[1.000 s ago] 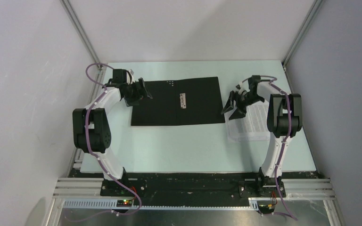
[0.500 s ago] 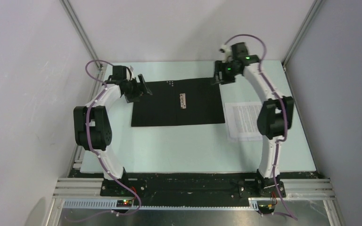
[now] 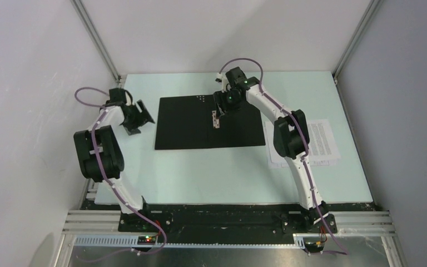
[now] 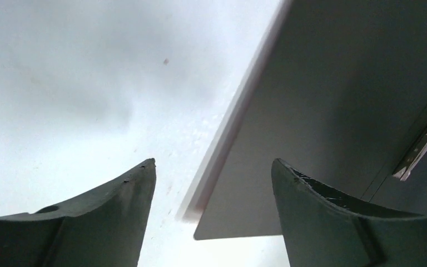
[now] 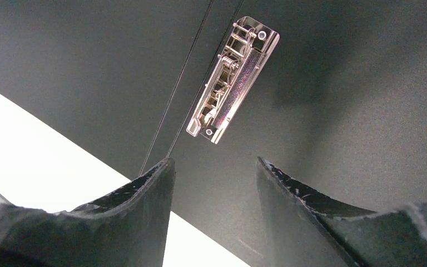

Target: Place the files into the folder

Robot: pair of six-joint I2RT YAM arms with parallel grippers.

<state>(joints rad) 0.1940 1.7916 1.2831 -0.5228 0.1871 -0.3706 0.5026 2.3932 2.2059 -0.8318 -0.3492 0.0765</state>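
Pale grey walls (image 3: 211, 33) close in the pale green counter (image 3: 200, 172) on three sides. From my seat the biggest thing on it is the folder (image 3: 183, 125), lying wide open and flat with its black inside facing up, on the far half and a little left of centre. The files (image 3: 322, 144) are not in it: they lie as a small white stack on the counter just beside the folder's right edge, partly hidden under the right arm (image 3: 289, 136); whether paper and cover touch I cannot tell. The right tool (image 3: 221, 108) hangs over the middle of the folder, its jaws parted with nothing between them, and its wrist view shows mostly black lining under it. The left tool (image 3: 139, 118) sits off the folder's left edge over bare counter, its jaws spread wide and empty, with the cover's near left corner showing between them in its wrist view. A small metal clip (image 5: 232, 78) is fixed by the folder's hinge line, just past the right tool's fingertips.
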